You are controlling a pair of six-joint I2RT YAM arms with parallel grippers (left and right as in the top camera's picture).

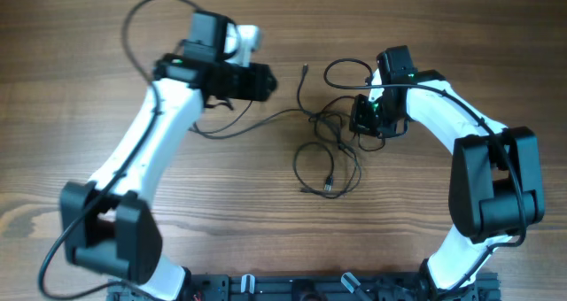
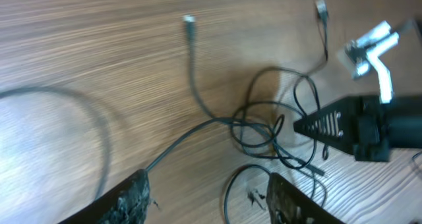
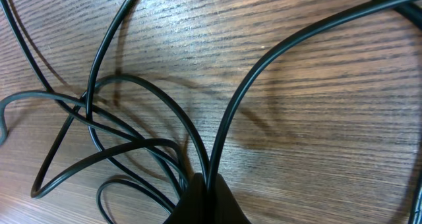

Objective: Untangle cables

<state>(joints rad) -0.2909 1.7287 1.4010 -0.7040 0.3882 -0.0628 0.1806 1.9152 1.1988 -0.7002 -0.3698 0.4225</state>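
Observation:
The thin black cables [image 1: 326, 150] lie in a tangle at the table's middle, with loops and small plugs. One strand runs left toward my left arm. My right gripper [image 1: 366, 124] is low at the tangle's right edge and shut on the cables [image 3: 206, 178], which rise from between its fingertips [image 3: 206, 194]. My left gripper [image 1: 261, 81] hovers up and left of the tangle, open and empty. In the left wrist view its two fingers [image 2: 208, 197] frame bare wood and a cable loop [image 2: 264, 128], with the right gripper [image 2: 330, 125] beyond.
Wooden table [image 1: 71, 142] all round. A thicker black arm wire [image 1: 142, 27] arcs at the upper left. A dark rail [image 1: 310, 288] runs along the front edge between the arm bases.

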